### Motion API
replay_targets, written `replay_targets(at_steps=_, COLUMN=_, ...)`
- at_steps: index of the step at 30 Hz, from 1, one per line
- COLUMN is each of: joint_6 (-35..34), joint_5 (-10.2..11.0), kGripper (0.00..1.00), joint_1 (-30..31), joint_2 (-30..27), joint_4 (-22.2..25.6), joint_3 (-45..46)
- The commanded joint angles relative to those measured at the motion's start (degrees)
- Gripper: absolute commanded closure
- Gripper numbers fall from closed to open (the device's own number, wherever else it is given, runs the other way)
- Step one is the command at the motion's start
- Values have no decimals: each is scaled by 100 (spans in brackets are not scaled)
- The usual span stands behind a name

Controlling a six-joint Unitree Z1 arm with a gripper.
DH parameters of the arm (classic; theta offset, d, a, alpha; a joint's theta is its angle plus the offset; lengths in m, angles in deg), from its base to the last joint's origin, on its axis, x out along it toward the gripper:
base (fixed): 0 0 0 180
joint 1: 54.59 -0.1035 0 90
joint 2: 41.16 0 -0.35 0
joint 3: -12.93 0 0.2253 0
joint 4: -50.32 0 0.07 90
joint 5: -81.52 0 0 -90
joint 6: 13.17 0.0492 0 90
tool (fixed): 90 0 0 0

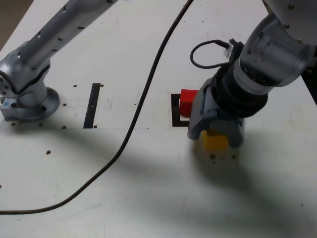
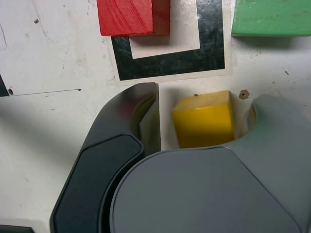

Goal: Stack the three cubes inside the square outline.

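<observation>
The fingers [image 2: 201,119] are partly open around the yellow block [image 2: 204,120] (not squeezing it), probably to pick it up.

My wrist view cuts off the red cube [image 2: 131,17] and the green cube [image 2: 272,18] at its edge, along with part of the square outline [image 2: 170,65], and my own end effector [image 2: 206,114] covers the lower part of the yellow cube [image 2: 204,121]. In the exterior view I hide the green cube entirely and part of the square outline.
</observation>
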Motion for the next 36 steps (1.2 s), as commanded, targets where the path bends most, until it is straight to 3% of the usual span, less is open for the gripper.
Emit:
replay_targets(at_steps=1, joint_6=-1, joint_5=-21, kGripper=47, joint_1=-1, joint_2=-2, joint_4=11, joint_3=24)
replay_targets(at_steps=10, joint_6=20, joint_5=-118, kGripper=53, joint_1=-1, joint_2=16, joint_4=-71, joint_3=100)
replay_targets(at_steps=15, joint_6=28, joint_5=-126, kGripper=77, joint_1=-1, joint_2=-43, joint_4=-44, joint_3=102)
replay_targets(at_steps=17, joint_6=31, joint_5=-133, kGripper=81, joint_1=-1, joint_2=-86, joint_4=-2, joint_3=94)
replay_targets(at_steps=23, joint_6=84, joint_5=-172, kGripper=81, joint_1=-7, joint_2=-341, joint_4=260, joint_3=39)
replay_targets(at_steps=31, joint_6=348, joint_5=113, kGripper=81, joint_1=-287, joint_2=-1390, joint_4=363, joint_3=483)
replay_targets(at_steps=36, joint_6=597, joint_5=186, kGripper=81, joint_1=-751, joint_2=-1719, joint_4=353, joint_3=955)
